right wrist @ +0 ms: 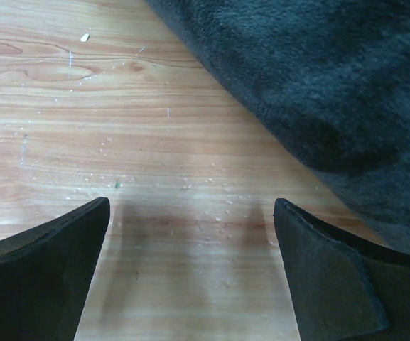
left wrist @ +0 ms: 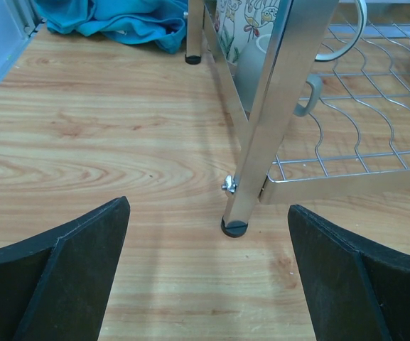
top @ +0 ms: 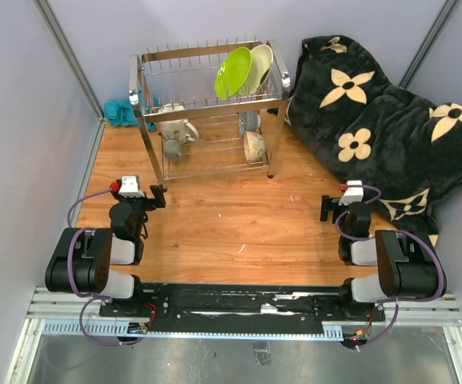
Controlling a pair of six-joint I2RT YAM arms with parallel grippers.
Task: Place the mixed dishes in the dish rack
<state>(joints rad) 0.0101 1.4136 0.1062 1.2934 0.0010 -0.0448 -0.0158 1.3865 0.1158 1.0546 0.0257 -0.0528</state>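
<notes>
At the far side of the worktop (top: 239, 216), left of centre, stands the dish rack (top: 214, 105), and every dish that can be made out sits in it. The lime-green plate (top: 232, 72) and the cream plate (top: 261, 66) stand on edge between the prongs at the right end of the upper tier. On the lower tier, the white mug (top: 178, 128) and the small grey mug (top: 173, 148) are at the left. The blue-patterned small bowl (top: 249, 122) and the cream-yellow bowl (top: 254, 146) are at the right. No dish shows on the bare wood, so the loading looks finished or nearly so. The left gripper (top: 157, 196) and the right gripper (top: 327, 206) hang low near their bases, the left one close to the rack's front-left leg and the right one well apart from the rack, each with its fingers (left wrist: 84, 249) spread and nothing between them. These dishes look like glazed ware: stiff, smooth, probably slippery, and likely to chip against chrome wire. A plate would best be pinched across its rim at the top edge, a bowl or mug over its wall at the lip, since a handle offers a narrower hold. The rack itself seems rigid but light on small feet, so a nudge could slide it. A black flowered blanket (top: 375, 120) lies at the right, a teal cloth (top: 121, 112) behind the rack's left end.
</notes>
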